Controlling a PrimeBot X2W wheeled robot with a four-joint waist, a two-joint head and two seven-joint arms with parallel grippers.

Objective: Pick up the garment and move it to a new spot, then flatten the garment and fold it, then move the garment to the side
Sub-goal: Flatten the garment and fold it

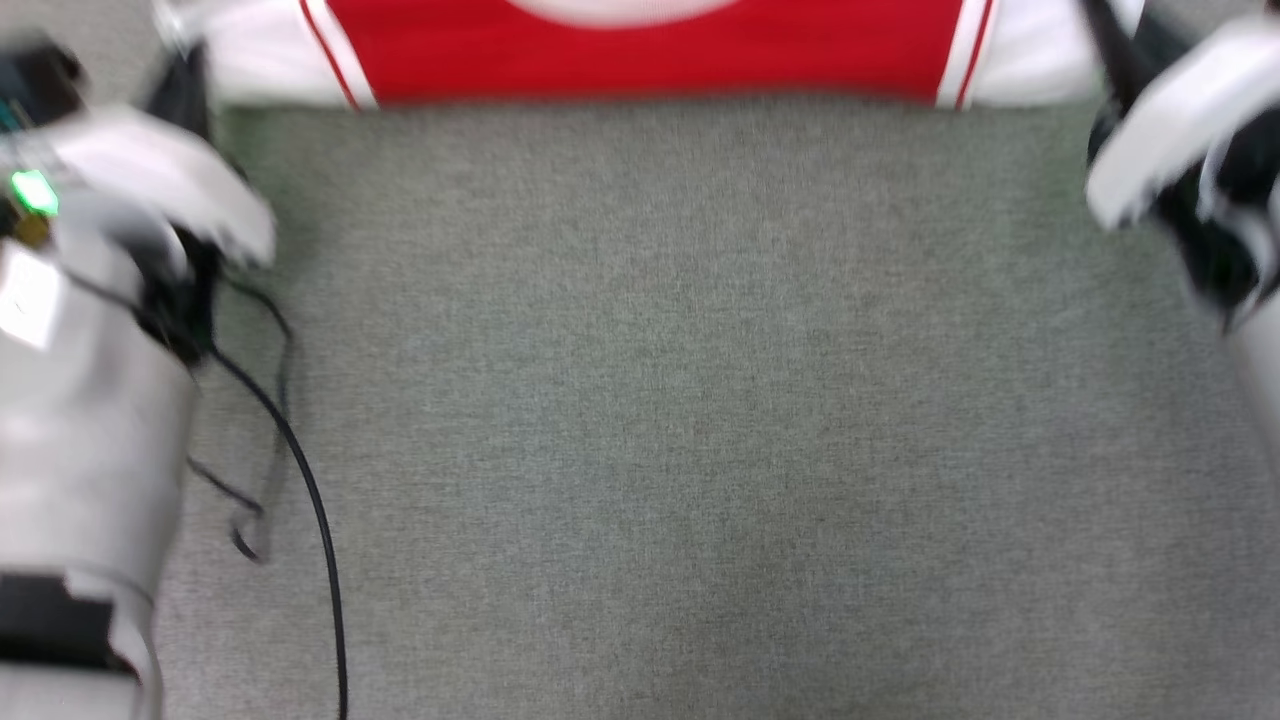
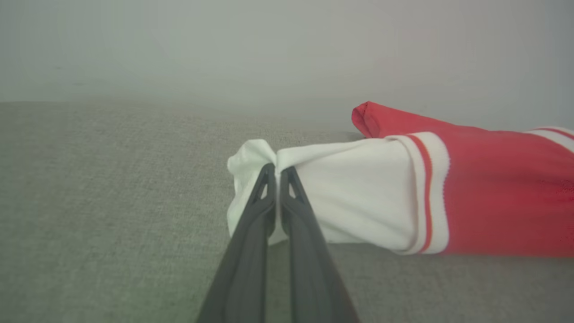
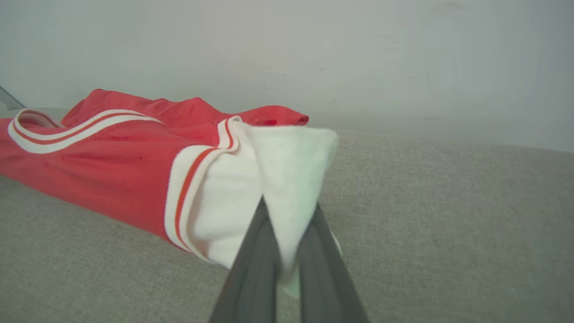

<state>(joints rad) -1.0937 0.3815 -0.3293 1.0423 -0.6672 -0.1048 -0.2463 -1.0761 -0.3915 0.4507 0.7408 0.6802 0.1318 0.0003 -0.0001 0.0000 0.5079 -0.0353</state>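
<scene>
The red sports jersey (image 1: 650,55), with white short sleeves and red-and-white striped trim, is hanging stretched sideways above the grey woven-cloth bench (image 1: 640,400), along the far edge of the head view, and a white sleeve is sticking out at each end. The left gripper (image 2: 278,169) is pinching the bunched end of one white sleeve. Its two long dark fingers (image 2: 251,233) are pressing together, and the cloth is puckering around their tips. Past that sleeve, the striped band and the red body are trailing off toward the right edge of the left wrist view. The right gripper (image 3: 287,224) is clamping the other white sleeve, which is draping down between its fingers and hiding their tips. The red body is spreading to the left in the right wrist view, with a curved striped band showing near that edge. A pale wall (image 2: 287,45) is rising behind the bench. In the blurred head view, a black cable (image 1: 310,500) is looping beside the pale left forearm (image 1: 90,430), and a small green light (image 1: 33,190) is glowing above it.
</scene>
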